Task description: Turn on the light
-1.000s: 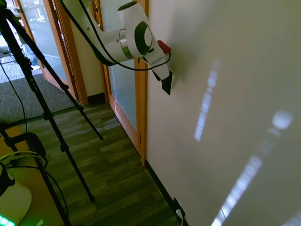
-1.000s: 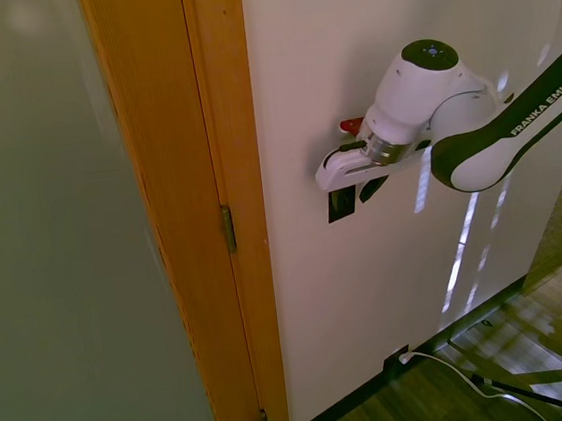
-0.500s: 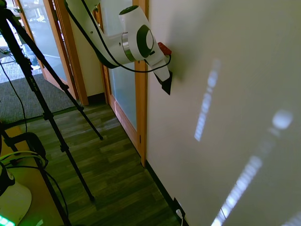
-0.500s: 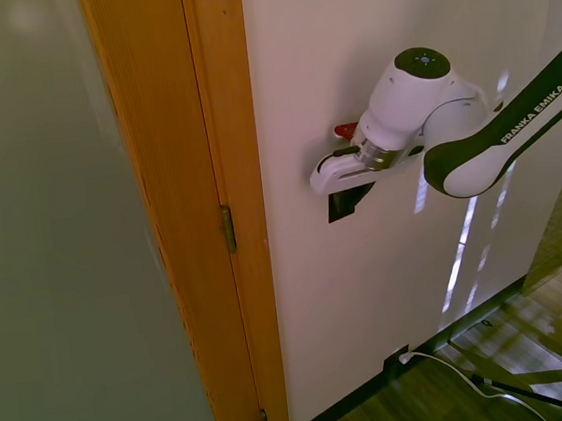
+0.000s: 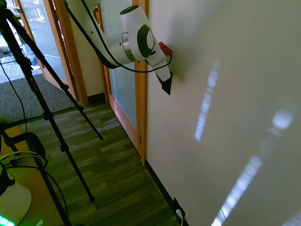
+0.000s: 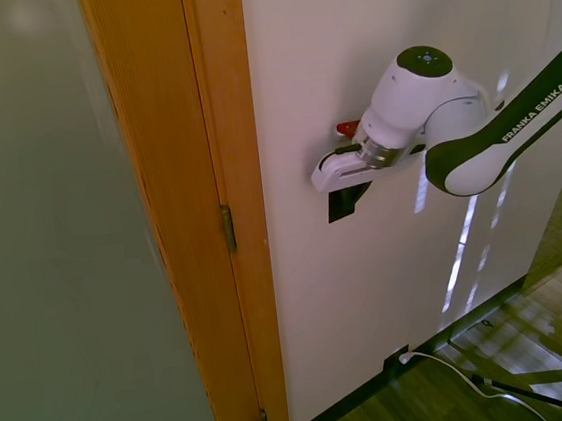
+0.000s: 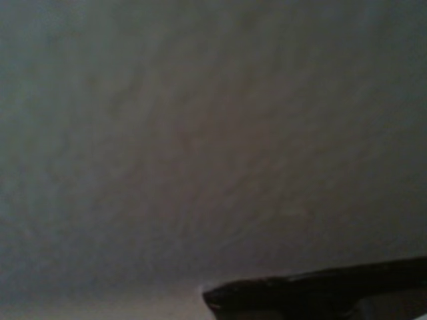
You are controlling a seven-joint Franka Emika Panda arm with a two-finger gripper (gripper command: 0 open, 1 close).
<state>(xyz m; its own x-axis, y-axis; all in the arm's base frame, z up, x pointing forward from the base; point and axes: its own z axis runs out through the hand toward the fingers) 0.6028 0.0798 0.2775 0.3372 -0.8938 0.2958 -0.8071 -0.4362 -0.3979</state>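
Observation:
The light switch (image 6: 338, 207) is a small black upright plate on the white wall, just right of the wooden door frame; no lamp shows. My gripper (image 6: 356, 194) is pressed against the wall at the plate's top, with the white hand covering the plate's upper edge. From the other side the switch and gripper (image 5: 167, 84) merge into one dark shape against the wall. The wrist view is a blurred, close wall surface with a dark edge (image 7: 320, 293) along its bottom.
A wooden door frame (image 6: 230, 206) with a frosted glass panel (image 6: 53, 244) stands close to the left of the switch. A low dark outlet (image 6: 394, 361) with a white plug and cord sits at the baseboard. Dark wood floor (image 5: 108, 165) lies below.
The hand shifted slightly toward the door frame and downward along the wall, then settled back a touch. It stays against the switch plate.

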